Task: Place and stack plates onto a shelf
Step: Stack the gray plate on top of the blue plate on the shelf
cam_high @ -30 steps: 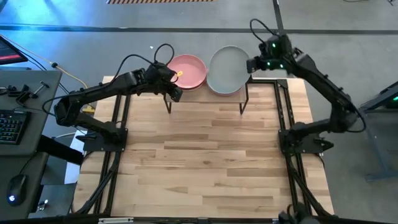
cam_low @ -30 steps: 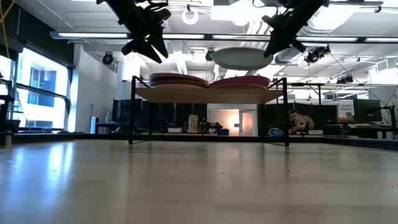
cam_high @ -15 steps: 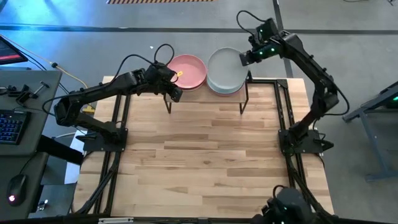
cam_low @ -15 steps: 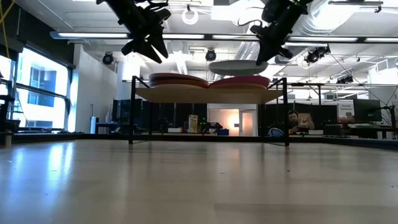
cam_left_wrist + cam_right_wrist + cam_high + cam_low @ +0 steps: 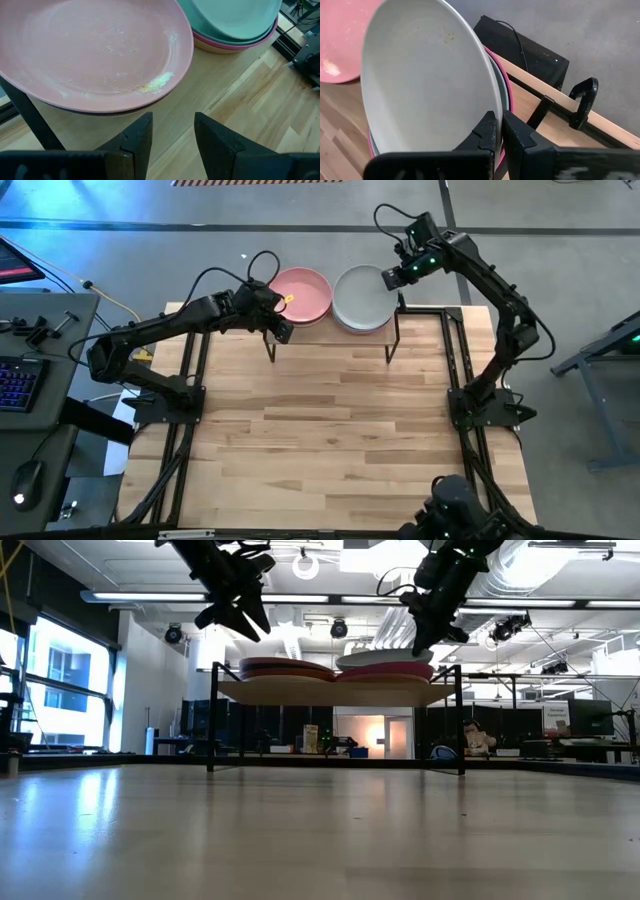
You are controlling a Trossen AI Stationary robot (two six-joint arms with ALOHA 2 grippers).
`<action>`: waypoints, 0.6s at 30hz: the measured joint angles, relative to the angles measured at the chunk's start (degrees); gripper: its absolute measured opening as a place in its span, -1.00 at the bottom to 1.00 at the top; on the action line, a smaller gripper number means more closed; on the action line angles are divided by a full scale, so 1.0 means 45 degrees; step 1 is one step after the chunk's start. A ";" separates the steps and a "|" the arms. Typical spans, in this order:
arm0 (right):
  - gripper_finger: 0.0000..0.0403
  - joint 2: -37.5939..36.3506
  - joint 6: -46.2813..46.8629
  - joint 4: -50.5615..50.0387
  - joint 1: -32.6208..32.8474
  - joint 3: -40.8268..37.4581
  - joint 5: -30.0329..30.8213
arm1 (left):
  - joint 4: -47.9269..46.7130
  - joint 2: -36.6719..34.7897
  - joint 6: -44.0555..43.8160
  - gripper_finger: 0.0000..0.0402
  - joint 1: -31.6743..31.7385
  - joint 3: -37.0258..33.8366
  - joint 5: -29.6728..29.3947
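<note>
Off-white plate (image 5: 361, 298): round, matte, shallow; lies atop the right-hand stack on the shelf (image 5: 330, 693), beside the pink plate (image 5: 300, 295).
Right gripper (image 5: 391, 277): clenched on the off-white plate's rim.
Left gripper (image 5: 281, 330): fingers apart, holding nothing, just beside the shelf's left leg.
Surface: wooden table (image 5: 330, 430); workshop room behind the shelf.

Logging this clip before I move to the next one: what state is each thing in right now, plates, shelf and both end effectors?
Round matte off-white plate: gripped at its rim, lowered onto the right stack.
Round matte pink plate: lying flat on top of the left stack.
Small low wooden shelf with black metal legs: upright, bearing two stacks of plates.
Right end effector: shut on the off-white plate.
Left end effector: open, empty, beside the left stack.
</note>
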 joint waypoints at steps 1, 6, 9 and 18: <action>-1.00 0.0000 0.0000 0.0005 0.0008 0.0000 -0.0003 | 0.0005 0.0000 0.0000 -0.34 0.0000 0.0000 0.0000; -1.00 0.0024 -0.0126 -0.0044 0.0110 0.0000 0.0000 | 0.0005 0.0000 0.0060 -0.34 0.0000 0.0000 0.0000; -1.00 0.0080 -0.0420 -0.0101 0.0280 -0.0005 0.0034 | 0.0005 0.0000 0.0363 -0.34 0.0000 0.0000 0.0000; -1.00 0.0151 -0.0573 -0.0088 0.0523 -0.0008 0.0284 | 0.0005 0.0000 0.0435 -0.34 0.0000 0.0000 0.0000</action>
